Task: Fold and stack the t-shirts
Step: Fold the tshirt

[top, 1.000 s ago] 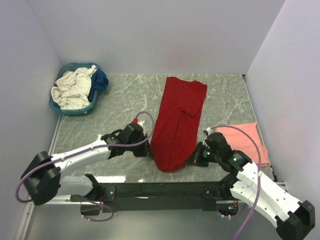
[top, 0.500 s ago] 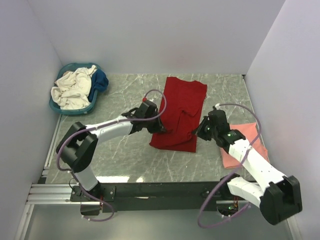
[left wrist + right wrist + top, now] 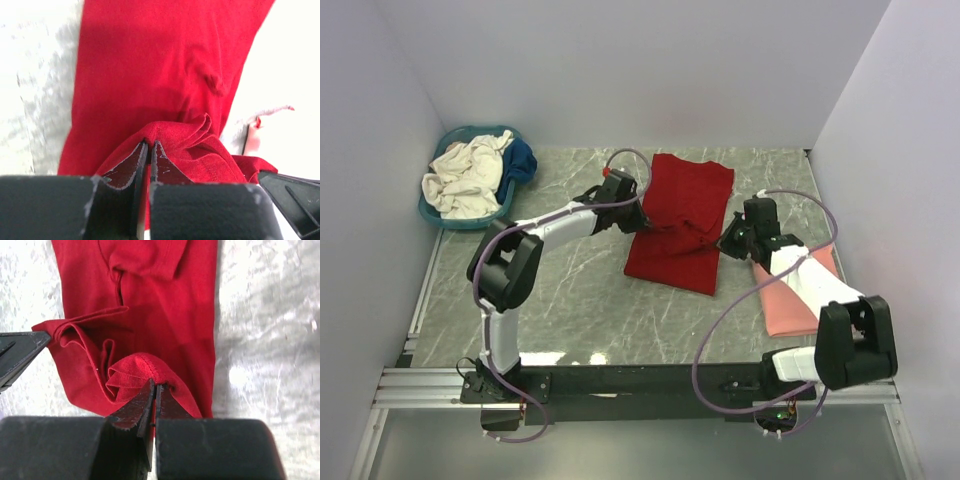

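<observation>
Across the middle of the grey marbled table [image 3: 570,300] lies the deep red t-shirt [image 3: 685,185], its collar end towards the far wall and its near end lifted and doubled back over the rest. To its right, against the side wall, the salmon pink t-shirt [image 3: 798,305] lies flat, partly under the right arm. At the far left corner a teal basket [image 3: 470,224] holds a crumpled cream-white shirt [image 3: 465,175] with a dark blue shirt [image 3: 523,160] beside it. The left fingers [image 3: 130,162] are pressed together on a bunched fold at the red cloth's left edge. The right fingers [image 3: 135,407] are likewise clamped on a puckered fold at its right edge.
</observation>
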You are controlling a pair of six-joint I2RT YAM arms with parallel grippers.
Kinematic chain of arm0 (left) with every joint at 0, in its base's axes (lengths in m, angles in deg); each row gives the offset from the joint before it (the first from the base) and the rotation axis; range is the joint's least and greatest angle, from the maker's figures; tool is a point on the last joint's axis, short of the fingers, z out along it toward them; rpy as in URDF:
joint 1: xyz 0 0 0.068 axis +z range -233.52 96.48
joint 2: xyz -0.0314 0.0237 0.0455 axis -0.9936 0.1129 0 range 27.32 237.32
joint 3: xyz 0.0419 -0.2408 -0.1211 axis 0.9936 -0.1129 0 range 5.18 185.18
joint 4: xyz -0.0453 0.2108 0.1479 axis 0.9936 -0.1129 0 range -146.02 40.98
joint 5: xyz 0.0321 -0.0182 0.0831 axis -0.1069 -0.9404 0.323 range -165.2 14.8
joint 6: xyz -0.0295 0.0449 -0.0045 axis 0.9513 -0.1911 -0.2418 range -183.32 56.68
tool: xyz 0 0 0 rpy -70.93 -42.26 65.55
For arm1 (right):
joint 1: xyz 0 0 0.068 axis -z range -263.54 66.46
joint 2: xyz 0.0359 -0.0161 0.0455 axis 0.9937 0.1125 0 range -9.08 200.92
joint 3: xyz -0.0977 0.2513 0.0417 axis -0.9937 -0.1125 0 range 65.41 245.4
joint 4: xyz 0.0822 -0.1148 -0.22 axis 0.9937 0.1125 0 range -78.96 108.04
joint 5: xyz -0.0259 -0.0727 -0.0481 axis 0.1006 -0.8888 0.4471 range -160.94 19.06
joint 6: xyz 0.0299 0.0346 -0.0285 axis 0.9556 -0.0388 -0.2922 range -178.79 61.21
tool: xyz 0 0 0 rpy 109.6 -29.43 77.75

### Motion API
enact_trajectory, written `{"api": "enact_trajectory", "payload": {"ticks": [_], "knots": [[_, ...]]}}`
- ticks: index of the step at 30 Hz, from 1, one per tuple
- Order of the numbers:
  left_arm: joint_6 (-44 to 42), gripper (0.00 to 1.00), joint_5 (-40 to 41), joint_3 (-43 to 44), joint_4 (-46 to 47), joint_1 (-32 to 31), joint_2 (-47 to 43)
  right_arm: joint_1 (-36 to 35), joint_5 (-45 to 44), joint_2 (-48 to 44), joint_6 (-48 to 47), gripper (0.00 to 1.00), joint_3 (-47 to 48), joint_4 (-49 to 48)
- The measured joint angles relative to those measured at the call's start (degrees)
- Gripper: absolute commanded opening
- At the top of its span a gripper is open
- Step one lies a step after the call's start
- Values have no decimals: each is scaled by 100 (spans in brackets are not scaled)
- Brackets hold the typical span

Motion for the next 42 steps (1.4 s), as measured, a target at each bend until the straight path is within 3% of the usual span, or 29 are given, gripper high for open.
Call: {"api": "enact_trajectory", "payload": {"ticks": [11,24,33,36,37,38,40,42], "knots": [[-170,1,-149,1172,-225,240,901,479,382,944,-15,0,367,-374],[-295,1,-278,1722,-437,428,1355,844,874,1825,7,0,1016,-501],[-313,14,-542,1926,-361,592,1606,1010,1054,2218,7,0,1176,-608],[-352,22,-678,2122,-348,651,1779,1010,1119,2341,15,13,1231,-619],[-385,25,-713,2203,-350,669,1843,1021,1139,2369,15,22,1252,-614],[-409,29,-741,2275,-341,688,1893,1038,1172,2398,17,41,1287,-612],[-463,41,-772,2319,-302,723,1917,1108,1180,2439,9,54,1366,-608],[-501,45,-780,2323,-264,763,1912,1185,1180,2439,-31,57,1412,-608]]}}
